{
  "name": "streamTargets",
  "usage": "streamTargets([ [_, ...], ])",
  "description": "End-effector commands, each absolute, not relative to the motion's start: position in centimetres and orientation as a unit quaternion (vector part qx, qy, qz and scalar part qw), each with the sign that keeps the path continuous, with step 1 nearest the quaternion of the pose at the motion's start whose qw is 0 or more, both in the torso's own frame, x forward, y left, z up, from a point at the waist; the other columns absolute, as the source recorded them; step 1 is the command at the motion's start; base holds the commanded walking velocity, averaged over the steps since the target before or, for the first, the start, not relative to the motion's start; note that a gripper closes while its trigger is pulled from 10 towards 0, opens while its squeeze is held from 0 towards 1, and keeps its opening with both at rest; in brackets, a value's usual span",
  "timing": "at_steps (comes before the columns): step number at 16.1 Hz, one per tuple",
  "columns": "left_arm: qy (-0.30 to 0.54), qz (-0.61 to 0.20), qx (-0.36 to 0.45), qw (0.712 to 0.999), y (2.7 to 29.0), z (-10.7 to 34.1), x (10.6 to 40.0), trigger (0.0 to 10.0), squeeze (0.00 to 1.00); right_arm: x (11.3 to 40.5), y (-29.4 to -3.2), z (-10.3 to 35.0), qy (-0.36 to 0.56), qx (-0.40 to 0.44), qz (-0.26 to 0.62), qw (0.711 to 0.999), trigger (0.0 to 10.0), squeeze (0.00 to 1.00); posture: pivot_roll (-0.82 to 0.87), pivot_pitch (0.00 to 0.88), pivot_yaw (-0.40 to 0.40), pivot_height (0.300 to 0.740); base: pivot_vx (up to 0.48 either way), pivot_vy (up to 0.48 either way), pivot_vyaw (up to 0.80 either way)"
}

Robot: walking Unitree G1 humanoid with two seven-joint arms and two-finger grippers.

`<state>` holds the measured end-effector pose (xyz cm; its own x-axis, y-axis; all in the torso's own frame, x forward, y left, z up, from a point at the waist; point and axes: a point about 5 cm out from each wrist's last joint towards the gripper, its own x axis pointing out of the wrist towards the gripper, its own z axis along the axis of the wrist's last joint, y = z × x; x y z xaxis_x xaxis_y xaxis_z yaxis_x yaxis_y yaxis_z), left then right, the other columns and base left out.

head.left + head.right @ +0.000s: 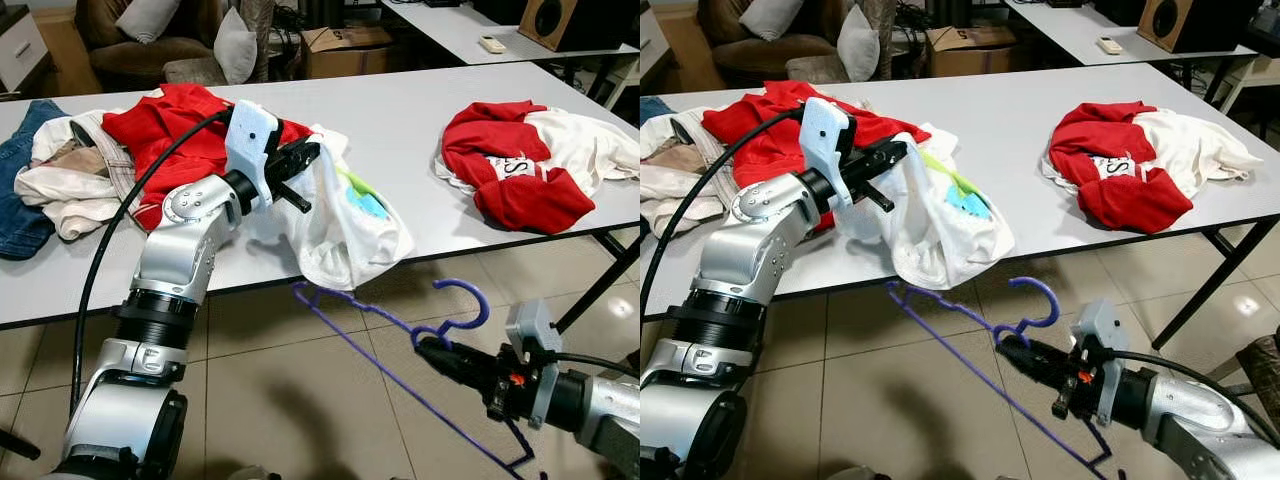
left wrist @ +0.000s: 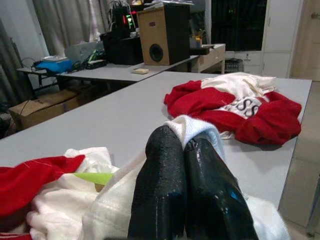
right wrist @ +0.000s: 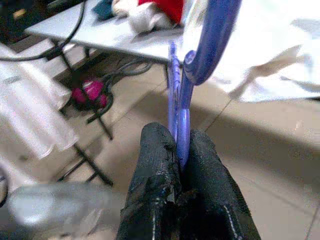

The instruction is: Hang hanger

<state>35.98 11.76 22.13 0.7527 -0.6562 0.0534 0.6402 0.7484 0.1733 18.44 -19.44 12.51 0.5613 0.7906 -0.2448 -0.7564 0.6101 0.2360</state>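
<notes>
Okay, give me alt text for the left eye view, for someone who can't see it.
The right gripper holds a purple hanger low over the tiled floor, while the left gripper pinches a white garment draped off the grey table's edge. Red and white clothes lie further along it.

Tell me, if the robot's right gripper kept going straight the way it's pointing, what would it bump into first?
Probably the white garment hanging over the table edge. The right gripper, shut on the purple hanger, points that way, though depth is hard to judge.
</notes>
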Motion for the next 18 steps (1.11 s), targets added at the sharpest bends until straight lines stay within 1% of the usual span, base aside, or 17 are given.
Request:
streamTargets([
  [1, -0.058, -0.345, 0.105, 0.931, 11.8, 22.2, 35.9, 0.0, 0.00, 19.1, -19.8, 13.3, 0.123, 0.058, 0.425, 0.895, 10.0, 0.00, -0.18, 0.000, 0.029, 0.740, 0.000, 0.000, 0.00],
  [3, -0.055, -0.343, 0.118, 0.930, 12.0, 22.1, 36.0, 0.0, 0.00, 19.9, -20.3, 14.5, 0.078, 0.078, 0.404, 0.908, 10.0, 0.00, -0.18, 0.000, 0.033, 0.740, 0.000, 0.000, 0.00],
  [4, -0.051, -0.338, 0.124, 0.932, 12.3, 22.0, 36.1, 0.0, 0.00, 20.4, -20.4, 15.8, 0.051, 0.087, 0.396, 0.913, 10.0, 0.00, -0.18, 0.000, 0.033, 0.740, 0.000, 0.000, 0.00],
  [8, -0.047, -0.337, 0.138, 0.930, 12.5, 21.8, 36.2, 0.0, 0.00, 21.1, -20.1, 16.3, 0.040, 0.071, 0.374, 0.924, 10.0, 0.00, -0.17, 0.000, 0.034, 0.740, 0.000, 0.000, 0.00],
  [12, -0.049, -0.350, 0.126, 0.927, 11.9, 22.1, 35.9, 0.0, 0.00, 21.8, -18.5, 16.3, 0.049, 0.074, 0.399, 0.913, 10.0, 0.00, -0.17, 0.000, 0.024, 0.740, 0.000, 0.000, 0.00],
  [15, -0.047, -0.343, 0.126, 0.929, 11.8, 21.9, 36.0, 0.0, 0.00, 21.5, -17.6, 16.4, 0.050, 0.081, 0.423, 0.901, 10.0, 0.00, -0.16, 0.000, 0.019, 0.740, 0.000, 0.000, 0.00],
  [18, -0.050, -0.349, 0.124, 0.928, 11.8, 22.3, 35.8, 0.0, 0.00, 21.8, -17.5, 16.3, 0.054, 0.079, 0.414, 0.905, 10.0, 0.00, -0.16, 0.000, 0.015, 0.740, 0.000, 0.000, 0.00],
])
